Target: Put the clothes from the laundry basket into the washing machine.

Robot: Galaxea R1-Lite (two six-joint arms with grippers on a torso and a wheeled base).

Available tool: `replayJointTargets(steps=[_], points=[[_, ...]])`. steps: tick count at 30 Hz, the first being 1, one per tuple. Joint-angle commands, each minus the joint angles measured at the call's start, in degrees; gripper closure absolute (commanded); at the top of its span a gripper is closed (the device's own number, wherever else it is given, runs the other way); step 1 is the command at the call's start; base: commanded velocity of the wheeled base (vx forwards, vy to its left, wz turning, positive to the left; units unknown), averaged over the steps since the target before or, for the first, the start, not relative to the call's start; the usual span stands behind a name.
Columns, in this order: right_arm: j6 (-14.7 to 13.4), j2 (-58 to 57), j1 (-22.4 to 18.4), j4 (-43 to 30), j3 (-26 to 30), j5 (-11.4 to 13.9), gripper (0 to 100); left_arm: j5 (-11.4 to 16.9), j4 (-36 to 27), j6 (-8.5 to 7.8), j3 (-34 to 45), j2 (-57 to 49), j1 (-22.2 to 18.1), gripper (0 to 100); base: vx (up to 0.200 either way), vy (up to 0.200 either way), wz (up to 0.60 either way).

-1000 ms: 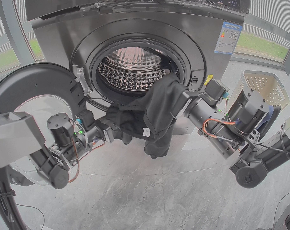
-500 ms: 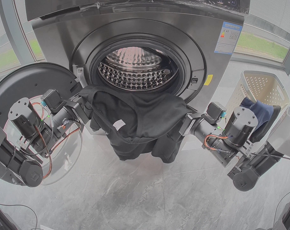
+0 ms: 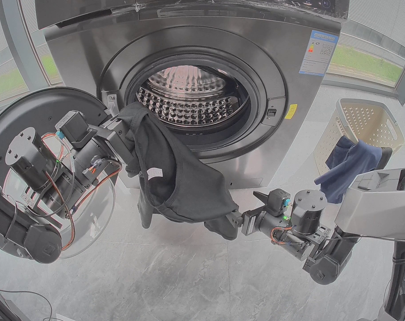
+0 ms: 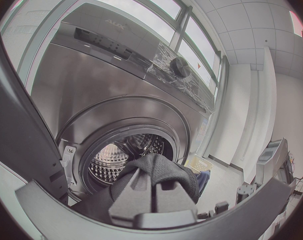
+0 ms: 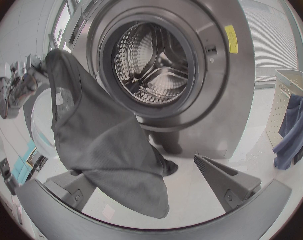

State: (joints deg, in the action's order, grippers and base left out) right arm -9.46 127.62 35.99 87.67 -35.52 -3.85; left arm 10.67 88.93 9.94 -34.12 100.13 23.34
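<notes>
Our right gripper (image 3: 235,220) has dropped low, leaving the drum mouth (image 3: 191,99) free; fingers (image 5: 226,182) spread, black garment (image 3: 180,181) draped over one. Our left gripper (image 3: 122,132) clamps it beside the mouth's rim.

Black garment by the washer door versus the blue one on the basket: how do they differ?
The black knit garment hangs before the washing machine's open drum, clamped by the left gripper; the blue garment drapes over the rim of the beige perforated laundry basket, untouched by any gripper. The black one is spread wide, its lower end lying over the open right gripper; the blue one hangs in narrow folds. Neither is inside the drum.
</notes>
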Motion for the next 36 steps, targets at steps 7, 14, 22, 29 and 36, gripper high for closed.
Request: replayJointTargets(steps=[7,14,22,29,36], points=[[1.6,7.0,0.8,0.5,6.5,4.1,0,-3.2,0.1,-0.18,-2.4,0.7,1.7,100,0.0,0.0,0.0],[1.7,9.4,2.2,0.6,6.3,4.9,0,-3.3,0.1,-0.27,-2.4,0.9,1.7,100,0.0,0.0,0.0],[1.8,8.6,4.4,0.5,-1.0,5.3,0,-4.7,0.1,-0.44,-2.8,2.2,2.8,100,0.0,0.0,0.0],[2.7,8.7,9.5,0.5,-7.4,5.6,0,-5.7,0.1,-0.71,-3.2,3.1,2.9,100,0.0,0.0,0.0],[3.0,9.9,12.0,-0.2,-15.0,5.3,0,-5.7,0.1,-0.62,-3.6,3.3,2.9,100,0.0,0.0,0.0]])
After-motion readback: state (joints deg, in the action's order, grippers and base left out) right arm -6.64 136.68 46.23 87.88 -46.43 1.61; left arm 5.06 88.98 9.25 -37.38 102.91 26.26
